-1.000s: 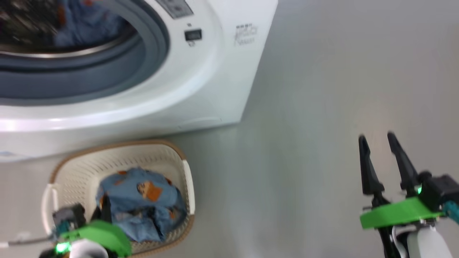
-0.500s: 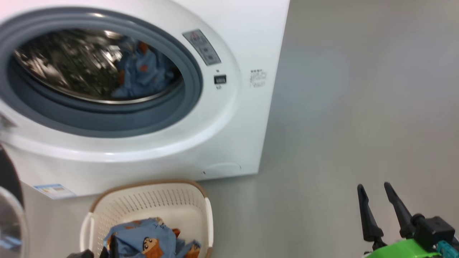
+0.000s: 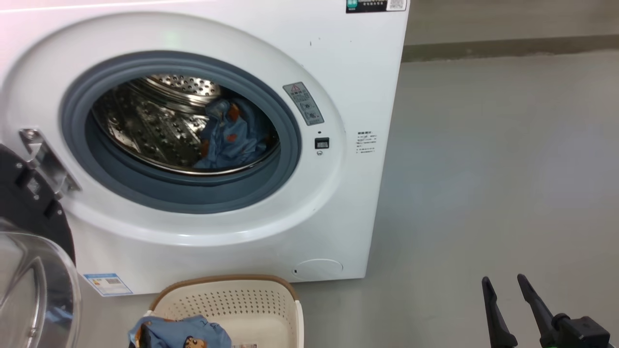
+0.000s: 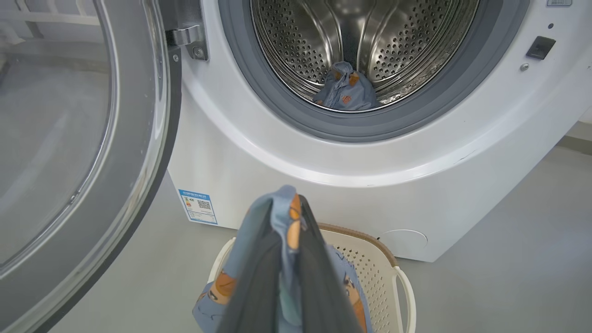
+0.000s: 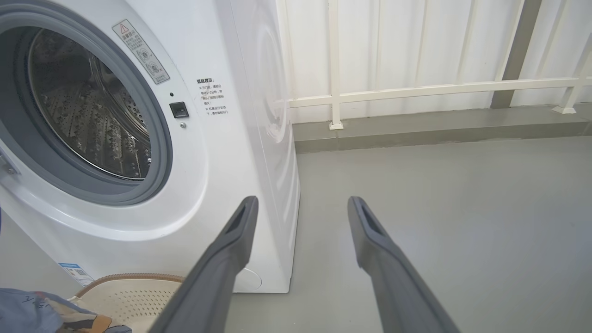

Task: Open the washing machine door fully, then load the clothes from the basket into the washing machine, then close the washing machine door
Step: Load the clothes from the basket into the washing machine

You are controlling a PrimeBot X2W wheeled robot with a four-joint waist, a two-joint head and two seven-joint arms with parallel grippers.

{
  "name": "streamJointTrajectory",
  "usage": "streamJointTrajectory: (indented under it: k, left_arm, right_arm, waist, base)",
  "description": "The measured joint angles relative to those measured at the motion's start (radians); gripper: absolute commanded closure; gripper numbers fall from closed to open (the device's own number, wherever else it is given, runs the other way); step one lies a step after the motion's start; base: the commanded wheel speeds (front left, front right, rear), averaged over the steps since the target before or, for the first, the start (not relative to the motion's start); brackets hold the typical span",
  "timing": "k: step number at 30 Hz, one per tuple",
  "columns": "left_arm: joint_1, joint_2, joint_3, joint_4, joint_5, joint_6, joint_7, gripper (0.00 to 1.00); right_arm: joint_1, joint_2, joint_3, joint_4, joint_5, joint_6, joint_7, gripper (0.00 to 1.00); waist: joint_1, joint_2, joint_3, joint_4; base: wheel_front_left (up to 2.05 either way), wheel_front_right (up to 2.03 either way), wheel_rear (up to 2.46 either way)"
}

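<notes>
Lower centre of my left wrist view: a light blue bear-print garment [image 4: 231, 277] is pinched in my closed left gripper [image 4: 287, 206], above the basket [image 4: 365, 240]. Another garment [image 4: 344, 88] lies in the washing machine [image 4: 323, 162] drum, upper centre. The door [image 4: 138, 162] stands open at left. My right gripper [image 3: 504, 279] is spread and empty. The risk I see: the thin pinch slips, or trailing cloth snags the grey gasket [image 4: 233, 55].

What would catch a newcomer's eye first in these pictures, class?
The washing machine gapes open at the head view's upper left, a blue bear-print garment lying in its steel drum. In the left wrist view, the left gripper pinches a second bear-print garment over the cream basket.
</notes>
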Motion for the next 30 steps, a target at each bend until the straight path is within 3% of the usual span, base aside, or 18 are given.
streamJointTrajectory:
  k: [11, 30]
  left_arm:
    - [0.047, -0.001, 0.002, -0.064, 0.011, 0.004, 0.000, 1.00]
    - [0.067, 0.006, -0.010, -0.183, 0.015, 0.021, 0.011, 1.00]
  right_arm:
    - [0.022, 0.001, -0.002, 0.009, 0.001, 0.000, 0.000, 0.00]
    - [0.022, 0.001, 0.008, 0.012, 0.010, 0.000, 0.000, 0.00]
  waist:
    - [0.0000, 0.0000, -0.056, 0.021]
    - [0.0000, 0.0000, -0.057, 0.007]
  base:
    - [0.00, 0.00, 0.00]
    - [0.00, 0.00, 0.00]
